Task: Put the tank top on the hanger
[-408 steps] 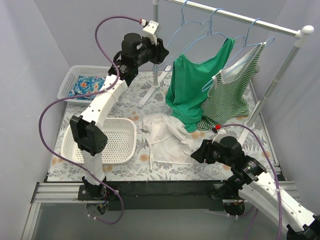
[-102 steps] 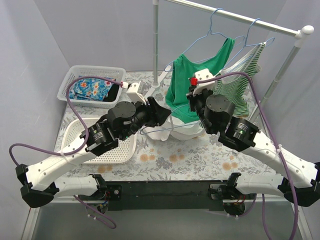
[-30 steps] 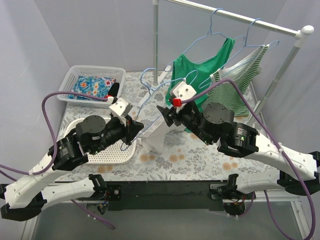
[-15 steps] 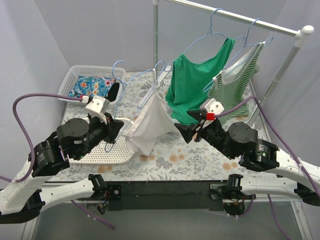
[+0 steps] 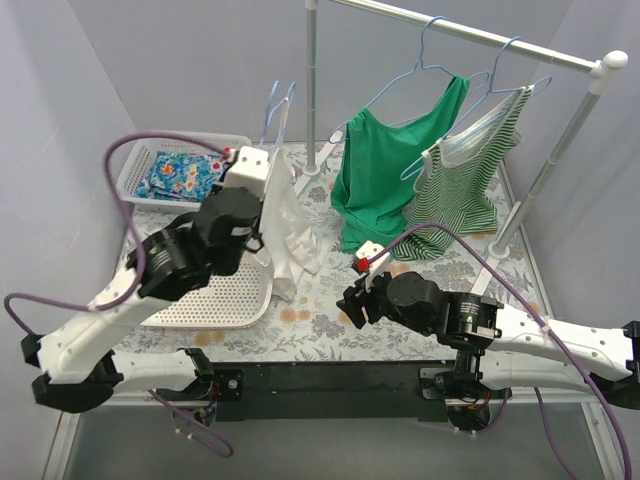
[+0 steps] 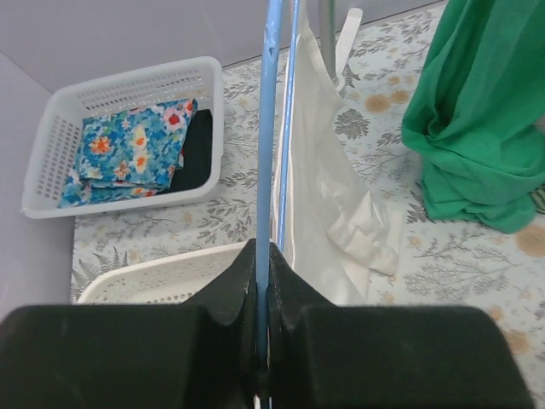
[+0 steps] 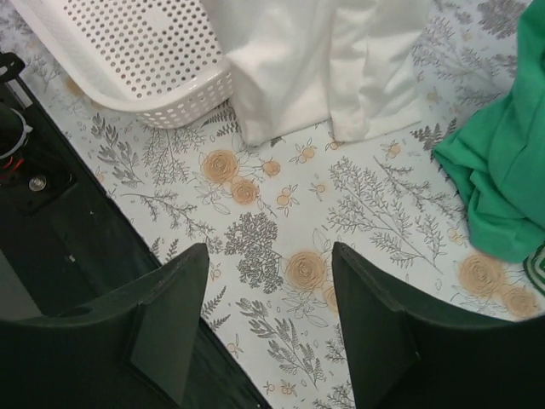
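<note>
Cream floral cloth covers the tabletop (image 5: 330,322). One clothes rail (image 5: 470,35) crosses the far right above it. Two white arms reach in from the near edge: the left arm (image 5: 120,300) is raised at the left, and the right arm (image 5: 530,328) lies low and is cut off by the right edge of the picture.

There are three tops. A green top (image 5: 385,170) and a striped top (image 5: 460,195) hang from the rail, each on its own blue wire. The tank top (image 5: 285,225) hangs left of centre, just right of the left wrist. Its lower edge comes down beside the near basket (image 5: 215,300). That basket is one of two white ones. The far-left basket (image 5: 160,137) holds a blue flowered cloth (image 5: 175,172) and something dark that is hard to make out.

The hanger (image 6: 268,128) is the third blue one. It stands upright and is seen edge-on, with the white fabric draped along its right side. The wrist view cuts off its upper part, and whether the straps sit over its shoulders cannot be told.

The left pincer (image 6: 262,256) is clamped tight on the hanger's wire. The right pincer (image 7: 268,251) is spread wide and holds nothing, above bare tabletop near the tank top's hem.
</note>
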